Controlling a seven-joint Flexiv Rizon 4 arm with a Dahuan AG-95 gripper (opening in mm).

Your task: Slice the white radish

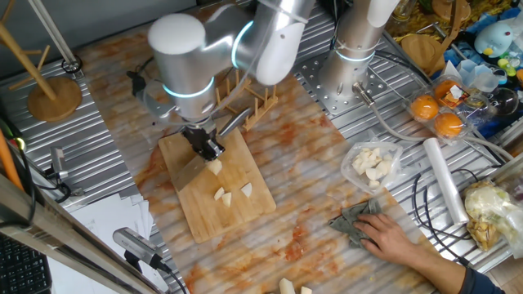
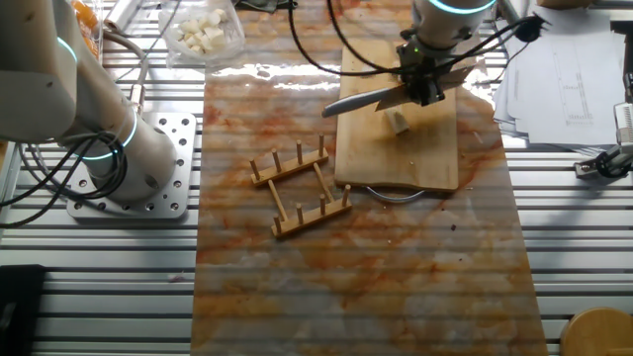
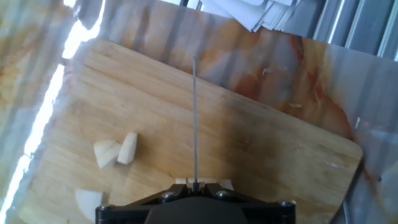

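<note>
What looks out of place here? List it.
A person's hand rests on a grey cloth on the table, near the arm while its gripper holds a knife over the cutting board. Two radish chunks lie off the board at the table edge.

I can read no text, label, brand, number or sign in any view. The printed sheets (image 2: 569,74) at the table's edge, at about two o'clock from the cutting board (image 2: 401,124) in the other fixed view, carry faint lines, too small and blurred for me to make out.
</note>
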